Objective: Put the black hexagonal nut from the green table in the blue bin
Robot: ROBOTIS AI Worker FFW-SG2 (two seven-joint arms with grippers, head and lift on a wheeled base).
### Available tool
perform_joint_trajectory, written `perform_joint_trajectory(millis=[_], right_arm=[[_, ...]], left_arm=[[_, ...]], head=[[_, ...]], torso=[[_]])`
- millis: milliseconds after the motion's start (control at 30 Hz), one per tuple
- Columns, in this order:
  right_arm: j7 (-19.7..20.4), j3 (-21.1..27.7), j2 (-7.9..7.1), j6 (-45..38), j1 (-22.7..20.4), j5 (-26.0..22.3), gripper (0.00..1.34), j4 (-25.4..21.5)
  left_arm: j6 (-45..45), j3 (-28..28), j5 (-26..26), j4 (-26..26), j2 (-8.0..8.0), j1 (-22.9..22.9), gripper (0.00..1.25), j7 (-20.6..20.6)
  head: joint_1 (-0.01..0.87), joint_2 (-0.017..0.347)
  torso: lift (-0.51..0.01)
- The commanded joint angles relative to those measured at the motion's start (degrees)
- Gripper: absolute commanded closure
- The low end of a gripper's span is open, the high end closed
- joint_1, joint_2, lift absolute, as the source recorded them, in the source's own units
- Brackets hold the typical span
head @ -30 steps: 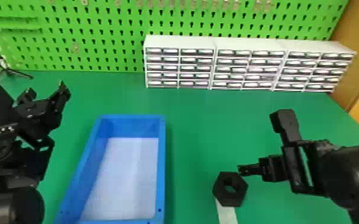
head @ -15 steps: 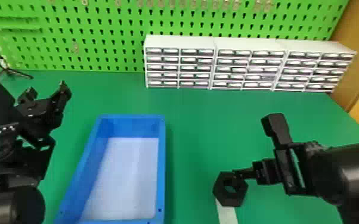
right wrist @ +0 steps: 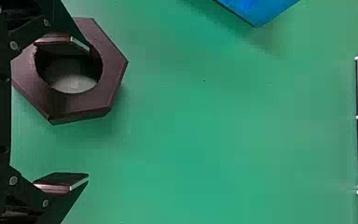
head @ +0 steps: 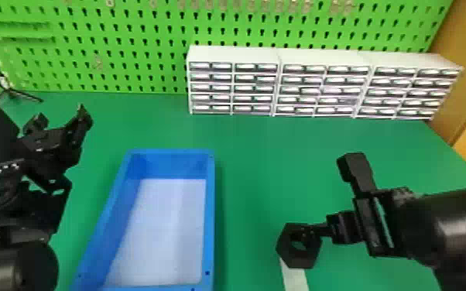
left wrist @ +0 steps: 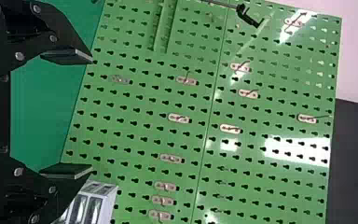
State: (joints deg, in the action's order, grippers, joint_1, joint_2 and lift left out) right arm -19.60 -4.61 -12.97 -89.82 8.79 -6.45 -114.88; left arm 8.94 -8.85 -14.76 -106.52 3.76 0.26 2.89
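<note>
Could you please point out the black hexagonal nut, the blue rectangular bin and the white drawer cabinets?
Black hexagonal nut [right wrist: 112, 65]: right wrist view, face beside its hole.
Blue rectangular bin [head: 210, 216]: head view, right-hand rim.
White drawer cabinets [head: 321, 89]: head view, middle unit's drawer fronts.

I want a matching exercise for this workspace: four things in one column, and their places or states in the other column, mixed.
1. Blue bin
2. Black hexagonal nut
3. Right gripper
4. White drawer units

a. In front of the green pegboard
b. Open, one finger at the nut's hole
c. Between the left gripper and the nut
d. Over one end of a white strip

Pairs: 1-c, 2-d, 3-b, 4-a
</note>
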Motion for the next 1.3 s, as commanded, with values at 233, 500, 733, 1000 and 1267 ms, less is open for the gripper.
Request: perform_joint_trajectory(millis=[233, 500, 733, 1000, 1267], right_arm=[[0.0, -0.32, -0.21, -0.26, 0.0, -0.41, 0.32, 1.24], [0.0, -0.58, -0.3, -0.26, -0.09, -0.5, 0.32, 2.03], [0.0, -0.84, -0.48, -0.26, -0.27, -0.5, 0.32, 2.47], [0.0, -0.84, -0.56, -0.26, -0.44, -0.41, 0.32, 3.35], [0.0, -0.84, -0.74, -0.26, -0.71, -0.41, 0.32, 3.7]], left_arm=[[0.03, 0.07, -0.09, 0.0, -0.07, 0.0, 0.43, 0.01], [-0.06, -0.02, -0.62, 0.18, 0.01, 0.0, 0.43, 0.01], [-0.06, -0.11, -0.71, 0.18, 0.01, 0.09, 0.43, 0.01], [-0.06, -0.11, -0.71, 0.26, 0.01, 0.09, 0.43, 0.01], [-0.06, -0.11, -0.71, 0.18, -0.07, 0.18, 0.43, 0.01]], head=[[0.692, 0.008], [0.692, 0.008], [0.692, 0.008], [0.692, 0.008], [0.692, 0.008]], torso=[[-0.097], [-0.097], [-0.097], [-0.097], [-0.097]])
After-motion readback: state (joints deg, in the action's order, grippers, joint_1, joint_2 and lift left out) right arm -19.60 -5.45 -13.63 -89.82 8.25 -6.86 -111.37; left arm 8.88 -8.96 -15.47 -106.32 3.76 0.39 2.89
